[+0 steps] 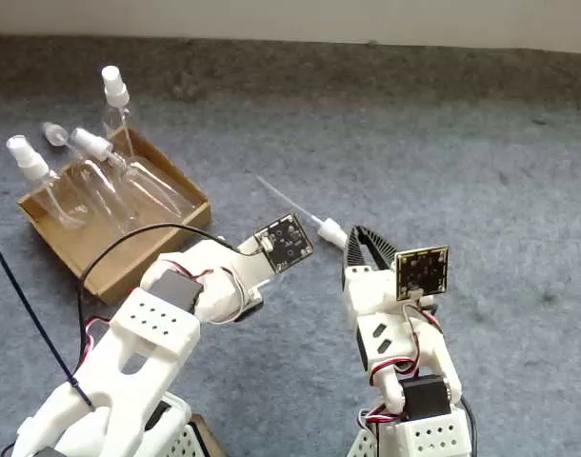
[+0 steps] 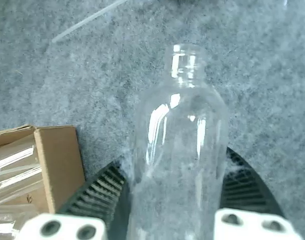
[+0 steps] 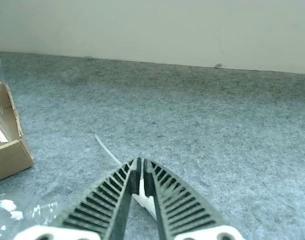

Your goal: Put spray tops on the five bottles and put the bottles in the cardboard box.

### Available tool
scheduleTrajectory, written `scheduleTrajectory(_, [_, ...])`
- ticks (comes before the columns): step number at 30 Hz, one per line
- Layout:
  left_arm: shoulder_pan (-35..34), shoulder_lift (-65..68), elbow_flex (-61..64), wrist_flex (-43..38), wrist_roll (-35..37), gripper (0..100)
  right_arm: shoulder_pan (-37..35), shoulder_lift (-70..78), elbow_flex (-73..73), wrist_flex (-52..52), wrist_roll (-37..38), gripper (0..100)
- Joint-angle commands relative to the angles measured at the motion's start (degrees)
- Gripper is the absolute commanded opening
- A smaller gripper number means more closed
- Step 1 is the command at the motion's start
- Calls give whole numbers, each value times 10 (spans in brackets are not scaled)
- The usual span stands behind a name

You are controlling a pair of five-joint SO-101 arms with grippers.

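The tabletop (image 1: 481, 143) wears a grey, matt, fuzzy cloth like felt, and at ten o'clock on it the cardboard box (image 2: 57, 160) is plain brown paperboard, dull, with raw cut edges. The bottle (image 2: 180, 150) between the left fingers (image 2: 100, 192) is clear, smooth plastic that throws bright glossy highlights, as do the bottles (image 1: 90, 186) in the box. The spray top (image 1: 330, 231) at the right fingers (image 3: 182, 200) is smooth white plastic with a thin translucent tube (image 1: 286, 198). Both pairs of fingers are black, matt and ribbed, set on arm shells (image 1: 148, 333) of white matt plastic.
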Motion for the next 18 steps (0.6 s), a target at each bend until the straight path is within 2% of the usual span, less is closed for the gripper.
scheduleTrajectory(1, [9, -17, 18, -11, -7, 210, 7, -7, 80, 3, 6, 9])
scheduleTrajectory(7, [9, -17, 54, -11, -8, 228, 8, -7, 80, 18, 6, 9])
scheduleTrajectory(11, [9, -17, 73, -8, -84, 229, 8, -7, 80, 23, 6, 9])
scheduleTrajectory(13, [9, -17, 78, -9, -98, 229, 8, -7, 80, 23, 6, 9])
scheduleTrajectory(18, [9, -17, 27, 17, -96, 229, 8, -7, 80, 23, 6, 10])
